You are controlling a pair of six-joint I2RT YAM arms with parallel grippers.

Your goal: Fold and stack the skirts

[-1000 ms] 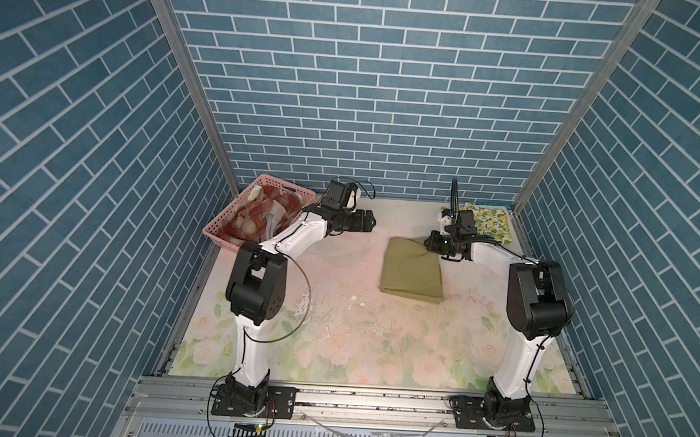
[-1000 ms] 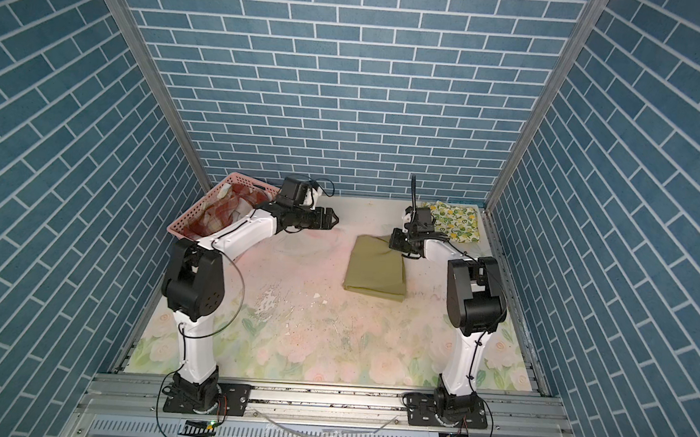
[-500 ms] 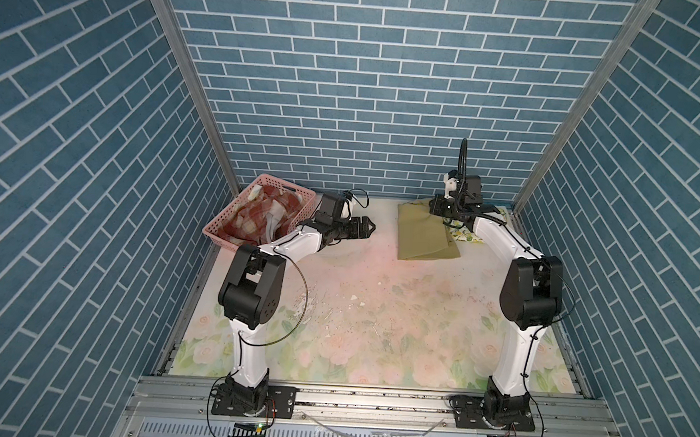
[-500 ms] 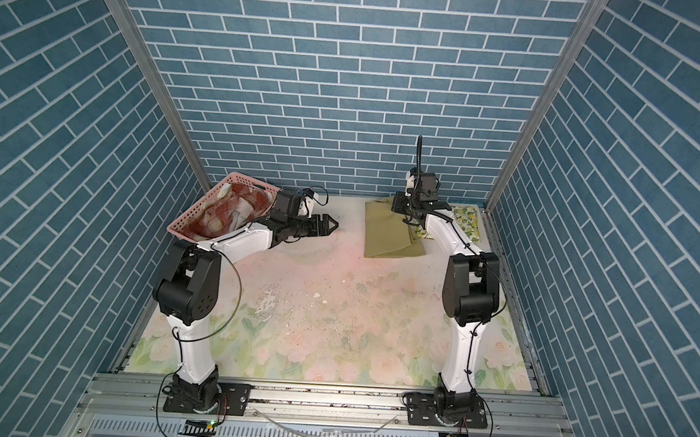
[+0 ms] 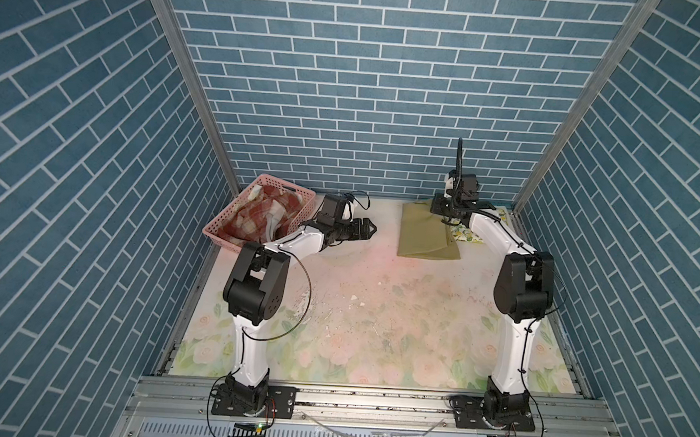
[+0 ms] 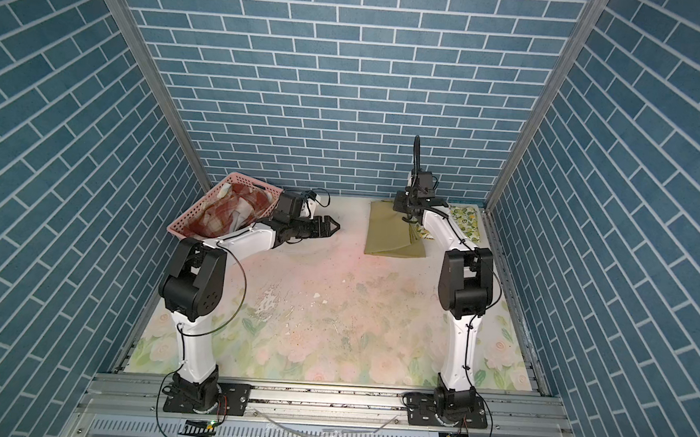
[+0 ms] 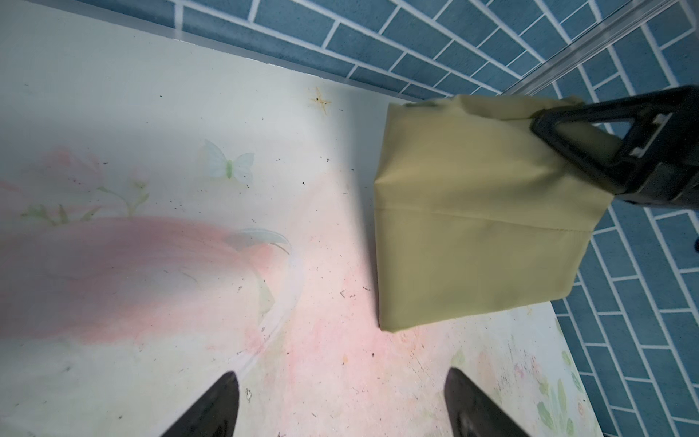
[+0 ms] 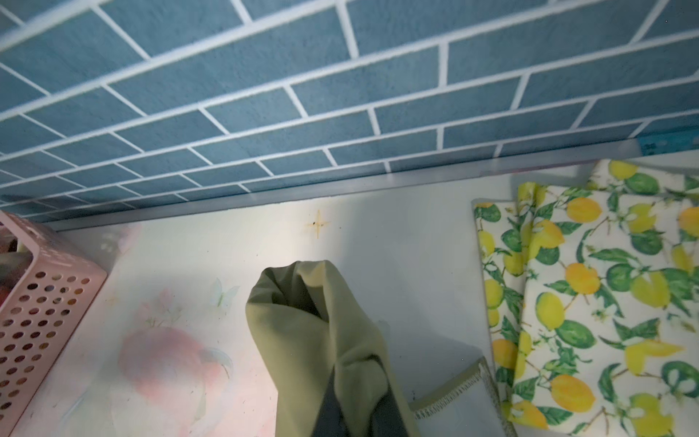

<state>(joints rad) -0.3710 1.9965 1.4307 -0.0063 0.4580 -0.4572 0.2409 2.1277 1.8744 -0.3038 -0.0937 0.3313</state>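
The olive green skirt (image 5: 424, 232) (image 6: 391, 234) is folded at the back right of the table. Its far end is lifted by my right gripper (image 5: 445, 219) (image 6: 404, 218), which is shut on a bunch of that cloth (image 8: 317, 333). In the left wrist view the olive skirt (image 7: 472, 227) slopes down from that grip to the table. A folded lemon-print skirt (image 5: 502, 215) (image 8: 605, 302) lies right beside it in the corner. The plaid skirt (image 5: 265, 218) (image 6: 232, 212) is crumpled in the basket. My left gripper (image 5: 370, 229) (image 7: 340, 382) hovers open and empty over bare table, left of the olive skirt.
The pink perforated basket (image 5: 214, 230) (image 8: 38, 302) stands tilted at the back left, close behind my left forearm. Blue brick walls close in the back and both sides. The rose-printed table covering (image 5: 376, 312) spreads to the front rail.
My right gripper has carried the olive skirt from mid-table to the back right beside the lemon-print skirt. The left gripper has barely moved, staying open.
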